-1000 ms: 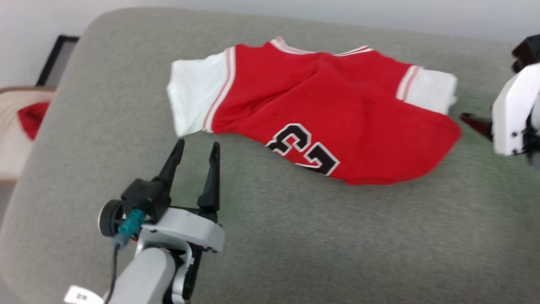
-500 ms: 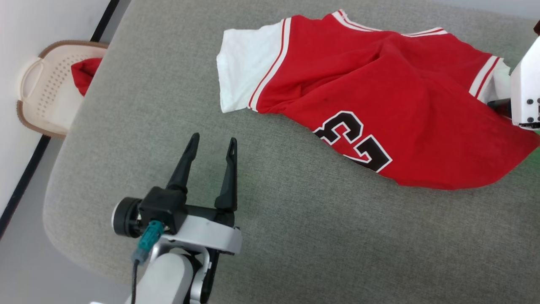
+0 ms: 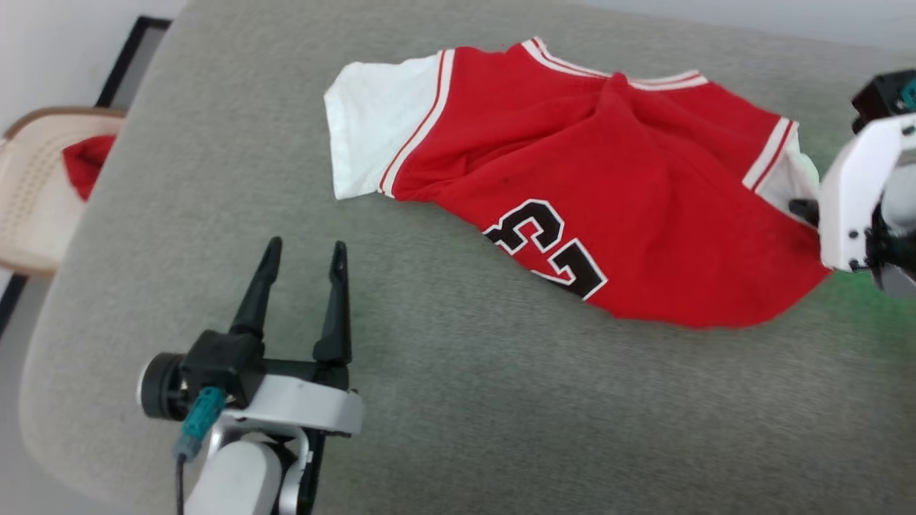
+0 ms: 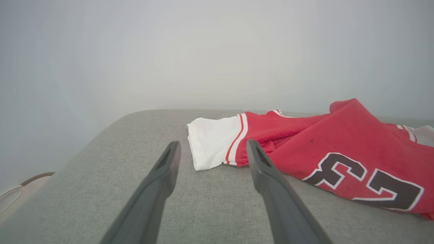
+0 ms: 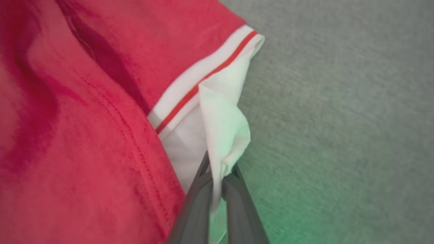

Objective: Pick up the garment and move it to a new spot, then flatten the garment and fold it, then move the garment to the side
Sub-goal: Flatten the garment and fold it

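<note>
The right pincer [image 5: 218,171] is clamping its 2 fingers shut on a bunched fold of the garment's white sleeve [image 5: 223,135] on the robot's right. Only a thin tuck of cloth is sitting between the tips, so I am judging this hold as shallow. The lift is calling for a slow, steady rise rather than a tug, or the sleeve may be slipping free. The left pincer [image 3: 305,245] is hovering open over the bare grey padded surface [image 3: 501,400], near but not touching the other white sleeve [image 3: 372,129]. The garment [image 3: 608,164] is lying rumpled across the far part of that surface, its 23 facing up. Taking that other sleeve before raising should be sharing the weight and keeping the red body from dragging and twisting.
</note>
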`<state>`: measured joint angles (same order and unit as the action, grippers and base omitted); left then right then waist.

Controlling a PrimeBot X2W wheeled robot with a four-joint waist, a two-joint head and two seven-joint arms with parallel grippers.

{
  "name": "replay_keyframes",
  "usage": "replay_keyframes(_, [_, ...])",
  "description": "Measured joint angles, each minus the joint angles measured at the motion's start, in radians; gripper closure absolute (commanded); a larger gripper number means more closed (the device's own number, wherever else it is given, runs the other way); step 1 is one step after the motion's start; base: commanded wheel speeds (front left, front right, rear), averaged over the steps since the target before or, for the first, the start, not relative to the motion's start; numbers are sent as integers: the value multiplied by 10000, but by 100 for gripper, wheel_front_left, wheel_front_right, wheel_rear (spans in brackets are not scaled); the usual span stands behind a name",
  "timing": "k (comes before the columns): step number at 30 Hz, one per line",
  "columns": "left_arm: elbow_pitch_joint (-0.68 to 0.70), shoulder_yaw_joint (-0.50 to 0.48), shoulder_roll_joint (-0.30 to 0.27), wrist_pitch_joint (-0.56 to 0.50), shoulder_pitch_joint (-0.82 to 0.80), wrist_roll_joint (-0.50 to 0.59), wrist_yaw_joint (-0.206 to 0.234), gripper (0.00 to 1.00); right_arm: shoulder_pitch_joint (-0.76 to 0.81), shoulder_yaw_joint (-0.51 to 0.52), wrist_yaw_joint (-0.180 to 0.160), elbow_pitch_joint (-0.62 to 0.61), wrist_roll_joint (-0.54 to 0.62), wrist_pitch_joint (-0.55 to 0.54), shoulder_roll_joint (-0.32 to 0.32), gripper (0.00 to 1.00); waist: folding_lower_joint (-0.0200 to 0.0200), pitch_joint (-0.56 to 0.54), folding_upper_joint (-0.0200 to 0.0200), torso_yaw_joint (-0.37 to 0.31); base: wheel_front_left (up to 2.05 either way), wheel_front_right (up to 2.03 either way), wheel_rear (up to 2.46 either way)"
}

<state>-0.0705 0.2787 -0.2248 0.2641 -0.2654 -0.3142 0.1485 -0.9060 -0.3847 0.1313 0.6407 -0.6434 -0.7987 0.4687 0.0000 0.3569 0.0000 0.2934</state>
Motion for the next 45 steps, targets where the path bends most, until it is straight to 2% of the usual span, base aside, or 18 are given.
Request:
replay_keyframes(9, [334, -261, -341, -31, 299, 69, 10, 0, 1757, 568, 0, -2031, -905, 190, 1078, 100, 0, -353, 0, -950, 0, 0, 0])
replay_keyframes(19, [1103, -140, -679, -608, 303, 188, 23, 0, 3743, 2311, 0, -3275, -1133, -61, 2197, 100, 1, -505, 0, -1476, 0, 0, 0])
replay_keyframes(24, [1248, -88, -761, -748, 246, 213, 21, 0, 3813, 3064, 0, -3208, -581, 692, 2105, 100, 0, -380, 0, -1612, 0, 0, 0])
replay_keyframes(30, [1099, 56, -886, -982, -120, 215, -155, 0, 3215, 3074, 0, -2337, 320, 1603, 1534, 100, 0, -289, 0, -1749, 0, 0, 0])
replay_keyframes(31, [1057, 75, -934, -1024, -202, 221, -178, 0, 3136, 3047, 0, -2240, 370, 1722, 1450, 64, 0, -287, 0, -1772, 0, 0, 0])
replay_keyframes(32, [1009, 88, -963, -1062, -281, 222, -242, 0, 3090, 3003, 0, -2159, 387, 1866, 1367, 0, 1, -289, 0, -1800, 0, 0, 0])
replay_keyframes(38, [809, 186, -1348, -1595, -1067, 153, -754, 0, 3227, 3304, 0, -2230, 640, 3356, 1244, 0, 0, -395, 0, -2070, 0, 0, 0])
replay_keyframes(45, [159, 357, -2171, -3116, -2880, -188, -1954, 0, 4416, 3885, -2, -3881, 445, 5020, 660, 0, 0, -562, 0, -2649, 0, 0, 0])
